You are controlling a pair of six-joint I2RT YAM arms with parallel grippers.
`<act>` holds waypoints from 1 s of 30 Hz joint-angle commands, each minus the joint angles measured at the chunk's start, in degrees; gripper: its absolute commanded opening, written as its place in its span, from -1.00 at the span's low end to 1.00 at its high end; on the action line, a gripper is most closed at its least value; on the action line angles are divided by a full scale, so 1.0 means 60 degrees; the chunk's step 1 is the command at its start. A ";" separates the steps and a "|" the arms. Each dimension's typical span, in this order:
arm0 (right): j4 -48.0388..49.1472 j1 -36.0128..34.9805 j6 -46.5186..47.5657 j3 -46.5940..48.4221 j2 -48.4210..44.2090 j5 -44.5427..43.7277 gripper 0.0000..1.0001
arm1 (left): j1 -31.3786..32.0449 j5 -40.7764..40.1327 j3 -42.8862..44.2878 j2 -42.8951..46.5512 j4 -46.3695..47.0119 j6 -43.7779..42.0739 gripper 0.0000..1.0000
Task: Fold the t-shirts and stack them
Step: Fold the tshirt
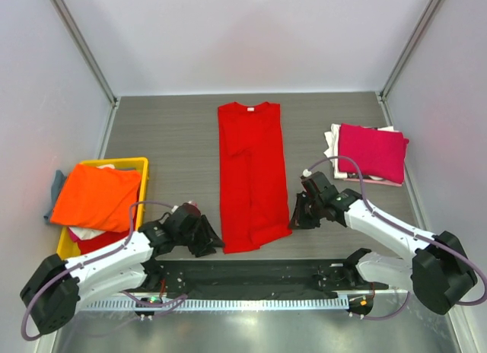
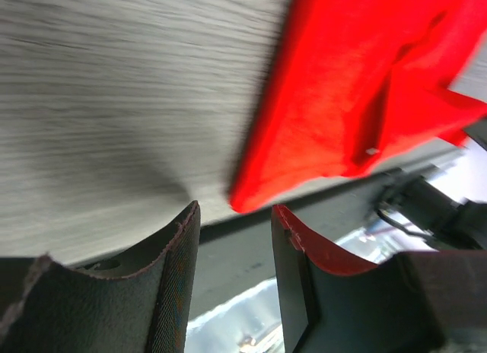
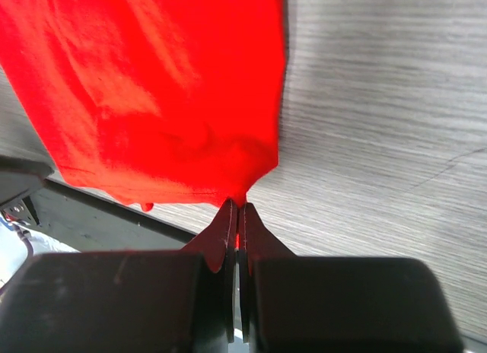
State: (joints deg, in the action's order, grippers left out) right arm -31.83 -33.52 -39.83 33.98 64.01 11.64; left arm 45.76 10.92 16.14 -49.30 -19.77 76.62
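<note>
Laid lengthwise down the middle of the surface (image 1: 175,132): a red shirt (image 1: 249,178) (image 2: 358,87) (image 3: 167,87), folded into a long narrow strip, collar at the far end, hem toward the arms. Gripped at its near right corner by the right pincer (image 1: 297,220) (image 3: 236,208), jaws pressed tight on a small tuck of red cloth. Just beside the near left corner: the left pincer (image 1: 209,243) (image 2: 232,208), jaws parted partway, nothing between them, the cloth's corner lying just beyond the tips. Off at the right, well apart from the strip: a folded pink shirt (image 1: 373,151) stacked on a white shirt (image 1: 332,144). At the left: a yellow crate (image 1: 141,164) with an orange shirt (image 1: 95,197) draped across it.
</note>
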 commanded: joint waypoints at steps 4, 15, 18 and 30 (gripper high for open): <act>0.0238 -0.0009 -0.0201 -0.0243 -0.0531 0.0257 -0.97 | 0.0182 -0.0867 -0.0038 -0.0411 0.0526 0.0179 -0.14; 0.0296 -0.0009 -0.0333 -0.0433 -0.0780 0.0418 -0.97 | 0.0503 -0.0882 0.0078 -0.1451 0.1580 0.0340 -0.21; 0.0296 -0.0024 -0.0377 -0.0492 -0.0883 0.0433 -0.97 | 0.0679 -0.0868 0.0064 -0.1802 0.1844 0.0414 -0.37; 0.0121 -0.0009 -0.0422 0.0633 -0.1103 -0.0050 -0.97 | -0.0972 -0.0077 0.1161 -0.0383 0.0850 -0.0346 -1.00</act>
State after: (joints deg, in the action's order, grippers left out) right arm -32.08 -33.52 -42.17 32.60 58.59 12.93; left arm 43.88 8.27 18.31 -53.08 -11.97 78.02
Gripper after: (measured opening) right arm 0.034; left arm 0.007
